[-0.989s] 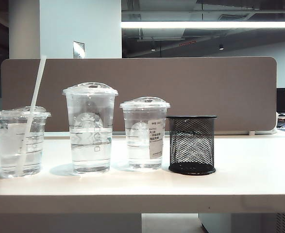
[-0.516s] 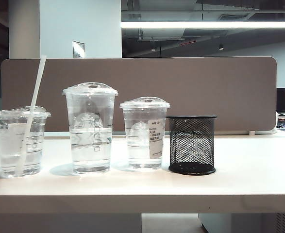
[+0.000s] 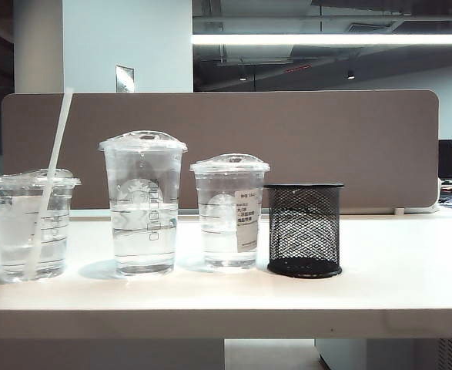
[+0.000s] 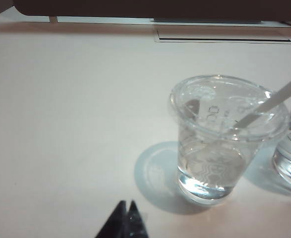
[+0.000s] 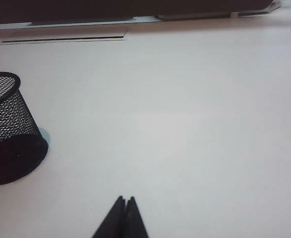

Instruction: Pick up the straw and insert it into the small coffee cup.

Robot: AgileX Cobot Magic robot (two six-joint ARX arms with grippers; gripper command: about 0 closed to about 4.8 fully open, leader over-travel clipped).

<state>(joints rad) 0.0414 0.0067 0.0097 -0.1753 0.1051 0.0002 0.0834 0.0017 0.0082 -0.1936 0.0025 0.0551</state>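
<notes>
The small coffee cup (image 3: 31, 223), short, wide and clear with a lid, stands at the far left of the table. The white straw (image 3: 55, 154) leans out of it, passing through the lid and rising well above the rim. The left wrist view shows the same small coffee cup (image 4: 224, 139) with the straw (image 4: 279, 96) slanting out of its lid. My left gripper (image 4: 127, 204) is shut and empty, over bare table a short way from the cup. My right gripper (image 5: 125, 199) is also shut and empty, apart from everything. Neither gripper appears in the exterior view.
A tall clear cup (image 3: 142, 204) and a medium clear cup (image 3: 228, 212) with a white sticker stand in a row right of the small one. A black mesh pen holder (image 3: 304, 230) stands beside them and shows in the right wrist view (image 5: 9, 134). A brown partition (image 3: 349, 146) backs the table.
</notes>
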